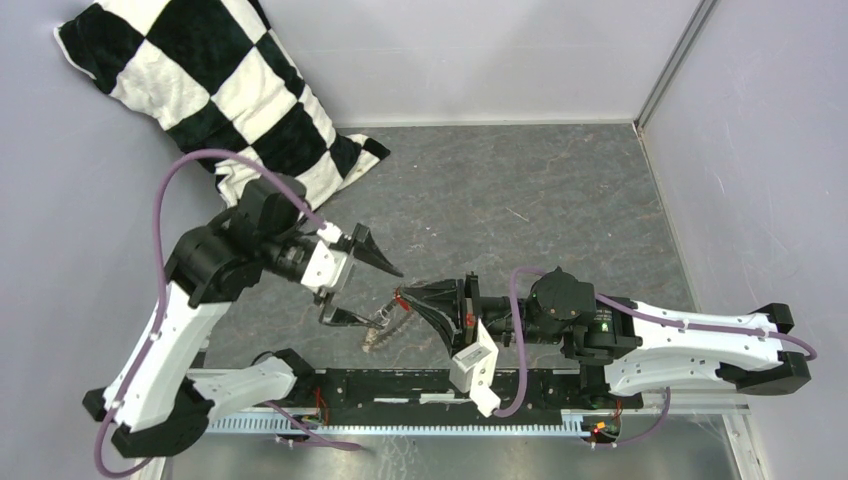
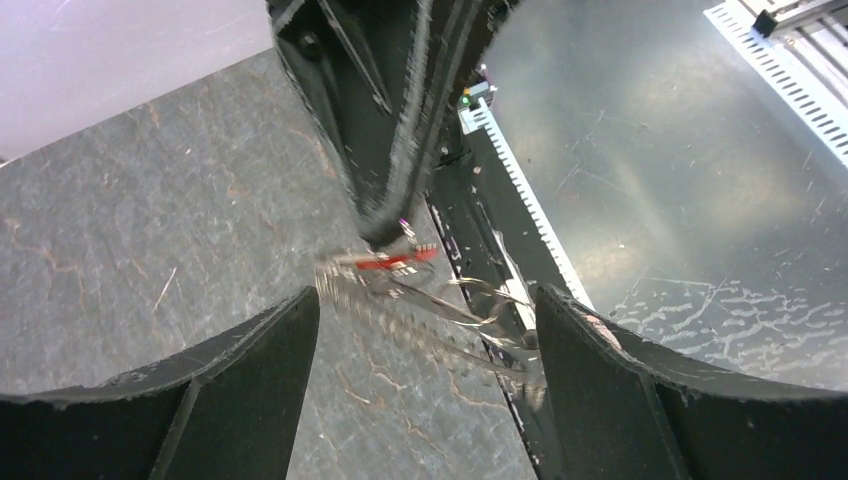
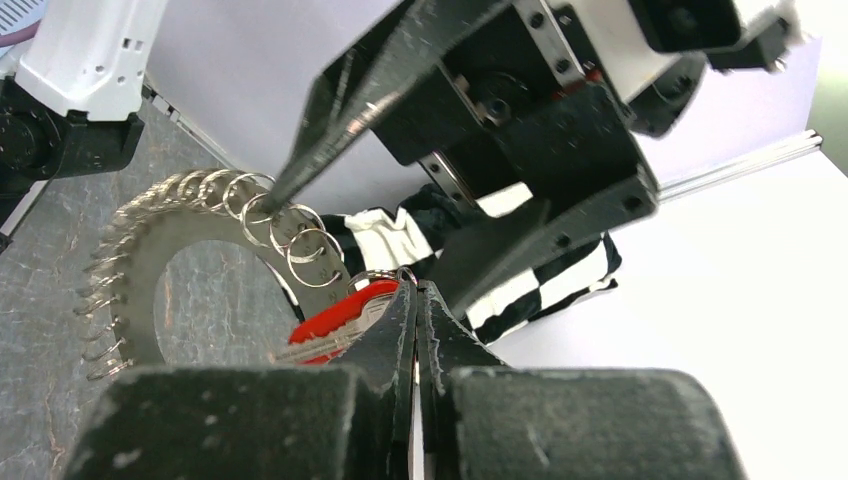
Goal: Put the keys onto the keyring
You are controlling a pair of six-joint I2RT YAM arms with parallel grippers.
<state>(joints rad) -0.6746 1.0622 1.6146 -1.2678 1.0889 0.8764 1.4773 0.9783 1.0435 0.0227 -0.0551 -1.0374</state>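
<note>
The left gripper (image 1: 384, 298) stands wide open near the middle of the table (image 1: 560, 200), towards its near edge; one of its fingertips rests against a small loop on the keyring (image 3: 140, 262). The right gripper (image 1: 408, 296) is pinched tight on the red-headed keys (image 3: 335, 318), just beside the keyring.

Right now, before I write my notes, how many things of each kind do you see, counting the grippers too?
Grippers: 2, left gripper and right gripper
Red-headed key: 1
Keyring: 1
Checkered cushion: 1
Total: 5
</note>
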